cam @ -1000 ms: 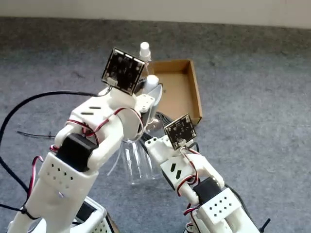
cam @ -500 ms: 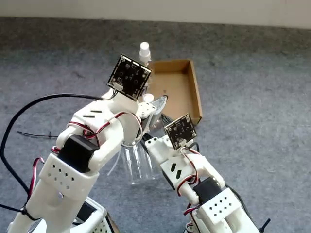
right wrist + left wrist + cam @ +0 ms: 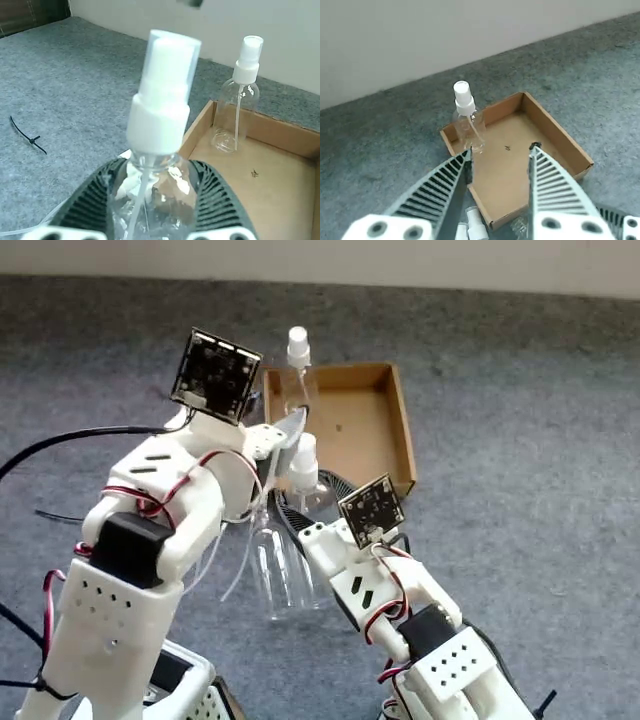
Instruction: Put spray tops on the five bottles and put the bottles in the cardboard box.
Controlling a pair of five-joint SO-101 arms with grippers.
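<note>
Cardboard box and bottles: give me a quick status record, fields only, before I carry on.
Box: brown cardboard box, one clear plastic bottle with white spray top standing upright in a corner.
Right gripper: shut on a second clear capped bottle, upright, beside the box.
Left gripper: open, holding nothing.
Carpet: more clear bottles by the arms, count unclear.

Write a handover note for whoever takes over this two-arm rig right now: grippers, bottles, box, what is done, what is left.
Left gripper: open, empty, above the brown cardboard box.
Right gripper: shut on a clear plastic bottle with a white spray top on it, beside the box.
Done: one capped clear bottle stands in a corner of the box.
Left: box the held bottle. More clear bottles stand on the grey carpet between the arms; their count and tops cannot be told.
</note>
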